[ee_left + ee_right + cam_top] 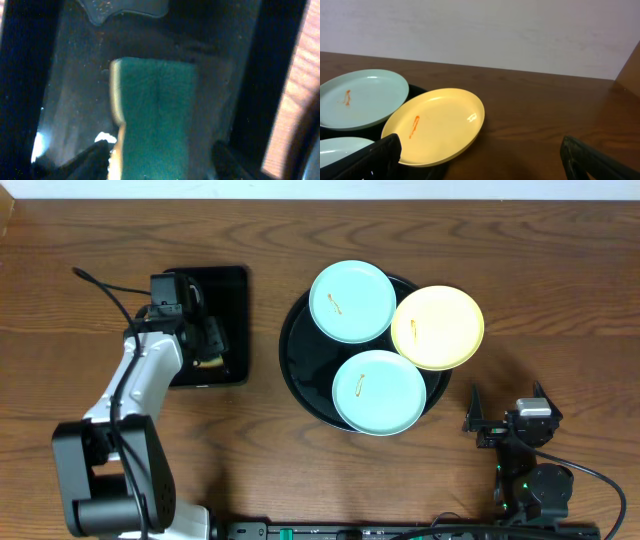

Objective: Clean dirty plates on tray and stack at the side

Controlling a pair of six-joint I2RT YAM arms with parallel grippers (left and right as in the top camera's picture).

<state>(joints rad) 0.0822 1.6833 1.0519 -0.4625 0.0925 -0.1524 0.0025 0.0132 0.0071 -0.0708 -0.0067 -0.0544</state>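
Task barely begun. Three plates, two blue and one yellow, all on round tray; yellow overhangs right rim. Each shows orange streak. None stacked on bare table. Rectangular tray holds green sponge. Left gripper: jaws open astride sponge, not visibly clamped. Right gripper: jaws wide open, empty, near plates.

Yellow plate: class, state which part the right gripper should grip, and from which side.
Grip the yellow plate by its right rim, coming in from the right. That edge overhangs the tray and appears raised off the table, so a finger could probably slip underneath.
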